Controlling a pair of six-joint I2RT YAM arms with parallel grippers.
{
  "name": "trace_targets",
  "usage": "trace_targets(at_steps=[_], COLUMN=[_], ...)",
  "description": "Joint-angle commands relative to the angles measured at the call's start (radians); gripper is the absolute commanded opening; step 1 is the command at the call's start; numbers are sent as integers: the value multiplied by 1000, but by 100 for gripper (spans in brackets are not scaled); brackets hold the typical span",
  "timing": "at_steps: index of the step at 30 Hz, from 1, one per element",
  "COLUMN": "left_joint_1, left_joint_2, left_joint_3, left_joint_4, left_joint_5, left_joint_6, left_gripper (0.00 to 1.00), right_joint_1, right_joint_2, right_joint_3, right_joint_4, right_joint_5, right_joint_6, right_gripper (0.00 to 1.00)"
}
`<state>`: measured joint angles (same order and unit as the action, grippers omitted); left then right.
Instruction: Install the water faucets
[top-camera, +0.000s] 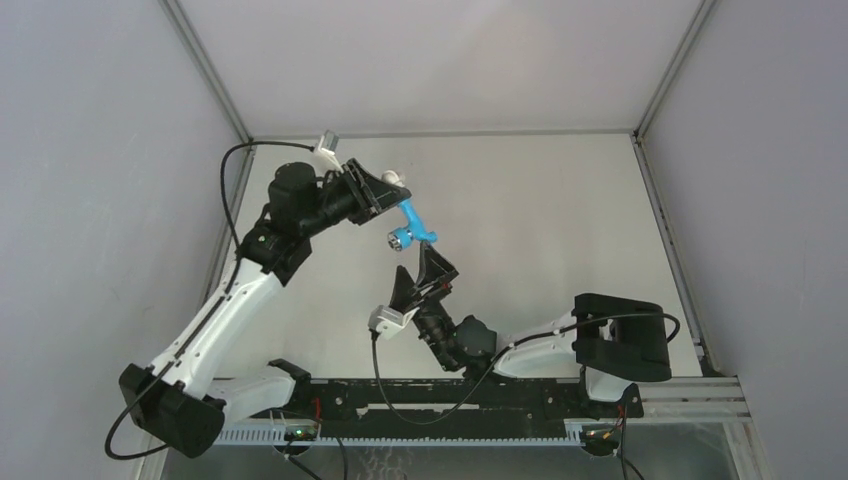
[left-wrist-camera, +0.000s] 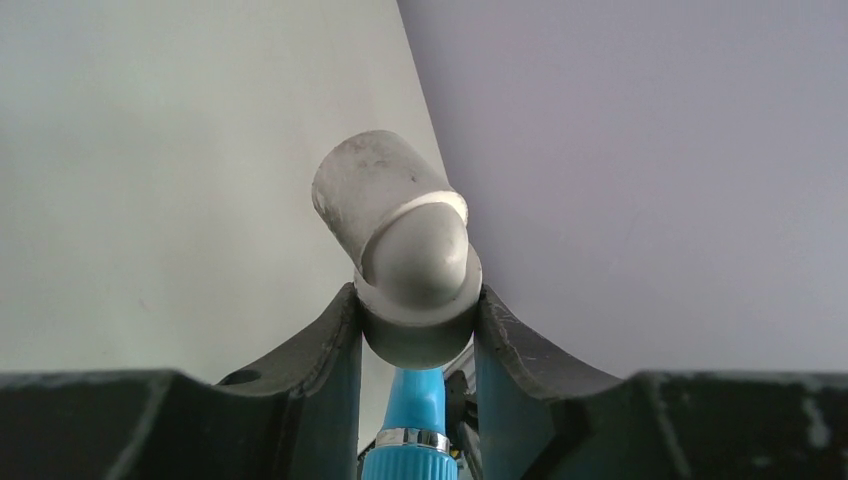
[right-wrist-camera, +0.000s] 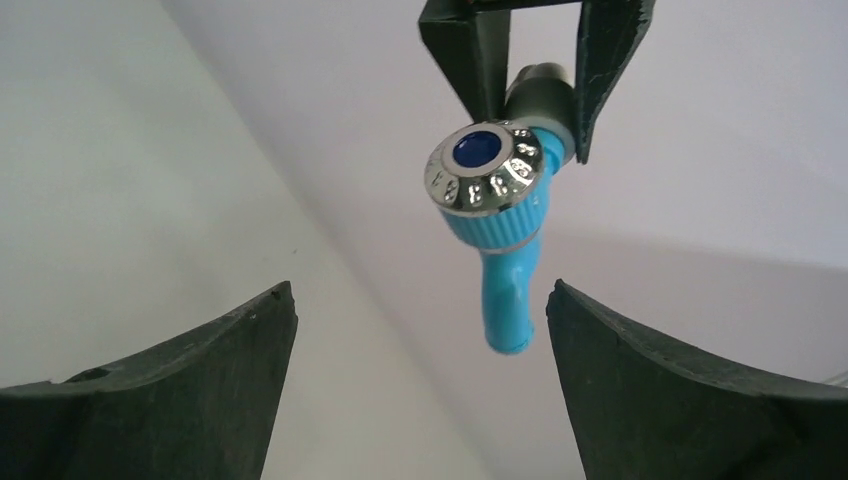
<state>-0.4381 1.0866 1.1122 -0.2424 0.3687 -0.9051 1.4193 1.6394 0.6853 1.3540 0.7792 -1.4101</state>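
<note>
1. Right, the left hand (top-camera: 388, 192) is clamped tight on a white elbow fitting (left-wrist-camera: 410, 230), one black finger (left-wrist-camera: 320, 370) pressed against each side of its collar.
2. Straight out of that fitting comes the faucet (right-wrist-camera: 495, 230), bright blue, its stem running back between the left hand's fingers with a thin chrome ring (left-wrist-camera: 412, 437) round it.
3. From the right wrist view, the faucet's chrome cap (right-wrist-camera: 485, 165) faces the lens, a dark-blue disc at its centre, and the blue spout hangs down from the body below it.
4. So the faucet is up in the air, carried only through the fitting, well clear of the desk (top-camera: 560, 220).
5. The right hand (right-wrist-camera: 420, 290) sits just short of the faucet on the near side, jaws spread wide and nothing between them. Its two dark fingers (right-wrist-camera: 200, 390) stand either side of the hanging spout in its own camera, touching neither the faucet nor the fitting.
6. In the overhead view the two hands point at each other across the faucet: the left one beyond it on the far-left side, the right one nearer the arm bases.
7. Further out from the faucet, pale desk all round and grey enclosure walls (top-camera: 100, 150) to the sides and back.
</note>
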Motion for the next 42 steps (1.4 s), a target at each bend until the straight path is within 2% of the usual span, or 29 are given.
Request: trace_targets(at_steps=[1, 4, 6, 8, 9, 10, 12, 15, 19, 29, 36, 38, 40, 41, 42], left_joint_1=[15, 34, 34, 33, 32, 30, 28, 29, 36, 71, 89, 96, 101, 103, 104], left_joint_2=[92, 214, 291, 365, 419, 463, 548, 657, 824, 1161, 1331, 1358, 1352, 1340, 1323], left_joint_3=[-47, -6, 19, 50, 79, 101, 152, 209, 348, 734, 991, 1037, 1042, 1036, 1029], left_joint_4=[236, 305, 355, 375, 376, 377, 384, 423, 355, 98, -100, -138, -153, -155, -161], left_joint_5=[39, 115, 148, 164, 177, 196, 237, 249, 205, 99, 91, 103, 91, 83, 75], left_joint_6=[35, 45, 46, 60, 69, 72, 72, 65, 105, 183, 203, 203, 203, 207, 216], left_gripper=[0, 0, 0, 0, 0, 0, 0, 0, 0, 2, 42, 57, 94, 99, 100], right_joint_1=[31, 45, 43, 22, -7, -35, -118, -256, -381, -395, -391, -391, -392, -392, -392], right_joint_2=[-23, -108, -204, -323, -409, -470, -598, -746, -879, -974, -984, -981, -975, -973, -969], right_joint_3=[-48, -79, -91, -84, -71, -63, -61, -67, -68, -53, -41, -33, -23, -16, -10], right_joint_4=[-59, -232, -424, -686, -869, -978, -1130, -1262, -1349, -1519, -1553, -1546, -1543, -1545, -1549], right_joint_5=[124, 173, 179, 137, 100, 63, -32, -98, -77, 32, 48, 46, 43, 43, 43], right_joint_6=[174, 354, 535, 768, 895, 1008, 1222, 1408, 1456, 1524, 1543, 1538, 1537, 1541, 1546], right_gripper=[100, 100, 100, 100, 100, 100, 100, 100, 100, 100, 100, 100, 100, 100, 100])
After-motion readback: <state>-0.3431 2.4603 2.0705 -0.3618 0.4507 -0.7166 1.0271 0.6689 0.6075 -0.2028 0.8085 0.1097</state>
